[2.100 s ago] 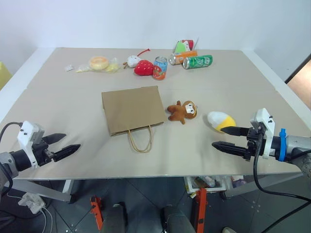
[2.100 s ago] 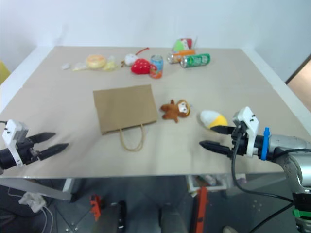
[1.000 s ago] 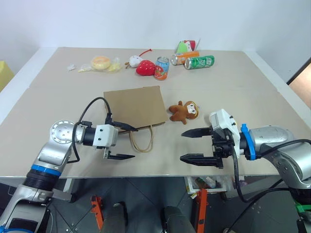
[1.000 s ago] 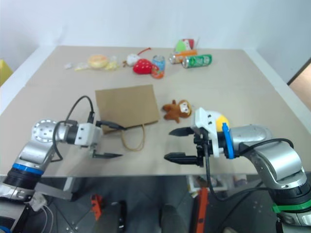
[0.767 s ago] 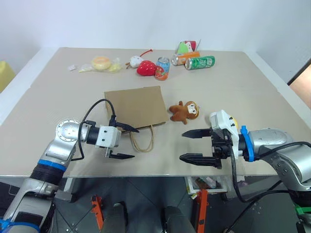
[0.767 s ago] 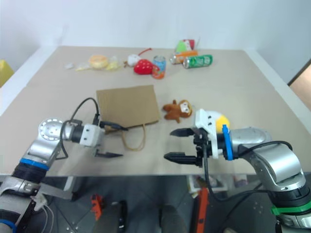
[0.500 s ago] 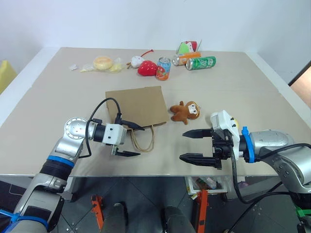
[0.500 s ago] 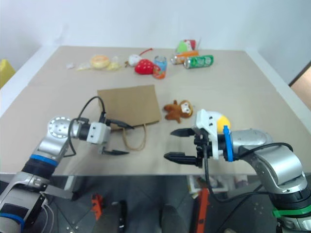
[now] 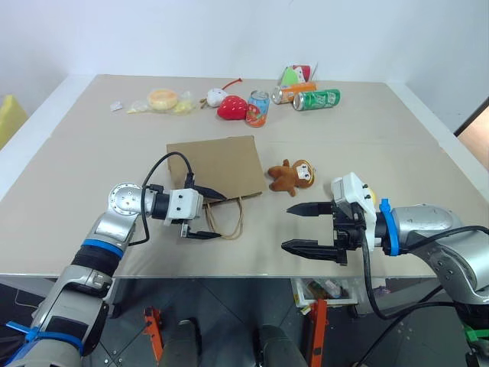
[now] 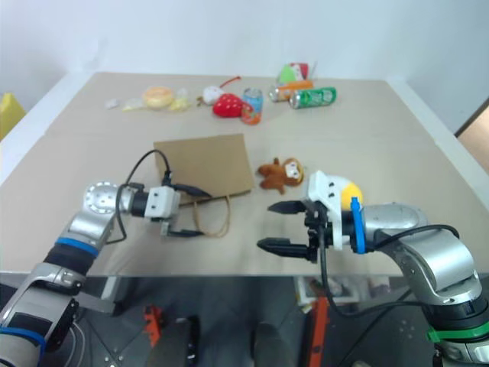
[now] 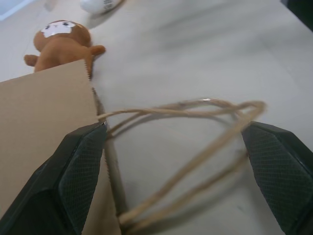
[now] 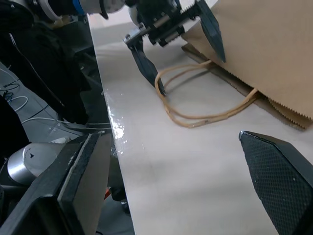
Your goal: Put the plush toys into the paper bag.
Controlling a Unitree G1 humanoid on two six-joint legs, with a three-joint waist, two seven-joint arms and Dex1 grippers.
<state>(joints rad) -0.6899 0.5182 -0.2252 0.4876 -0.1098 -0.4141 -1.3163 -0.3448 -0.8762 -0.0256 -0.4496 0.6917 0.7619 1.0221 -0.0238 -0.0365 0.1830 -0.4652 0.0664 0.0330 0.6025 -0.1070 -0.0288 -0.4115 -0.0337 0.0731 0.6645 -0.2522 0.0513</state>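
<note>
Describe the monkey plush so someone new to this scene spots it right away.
Start at the flat brown paper bag lying mid-table with its cord handles toward the near edge. Just off the bag's right side lies the monkey plush, sprawled on the tabletop. It is the one brown toy with a white face; the white-and-yellow egg plush sits further right, and the red strawberry plush lies at the far side.

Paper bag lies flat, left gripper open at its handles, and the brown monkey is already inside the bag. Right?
Not quite. The brown monkey lies on the table beside the paper bag, as the left eye view shows. The left gripper is open at the handles.
</note>
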